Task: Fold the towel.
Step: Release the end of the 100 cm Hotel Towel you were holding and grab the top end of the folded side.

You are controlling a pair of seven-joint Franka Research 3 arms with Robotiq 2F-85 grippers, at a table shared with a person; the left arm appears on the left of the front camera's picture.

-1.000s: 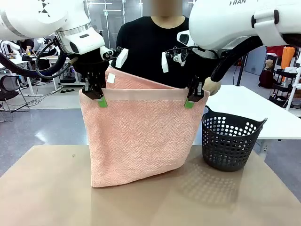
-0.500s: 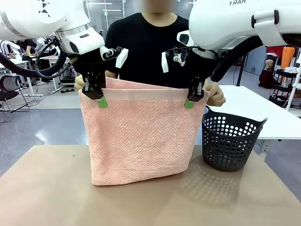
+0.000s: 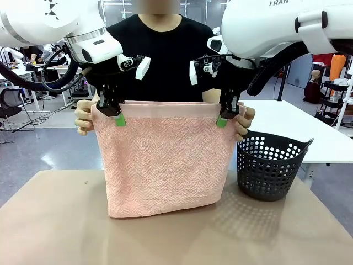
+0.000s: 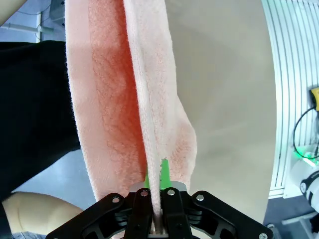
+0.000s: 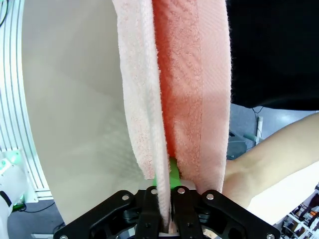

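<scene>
- You see the salmon-pink herringbone towel (image 3: 165, 160) hanging doubled over the table (image 3: 55, 221), its lower edge seemingly touching it.
- The left gripper (image 3: 117, 115) and right gripper (image 3: 223, 117) each pinch a top corner.

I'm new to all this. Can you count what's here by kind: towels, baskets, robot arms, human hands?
Towel: 1
Basket: 1
Robot arms: 2, left arm, right arm
Person's hands: 2, right hand, left hand
Total: 6
</scene>
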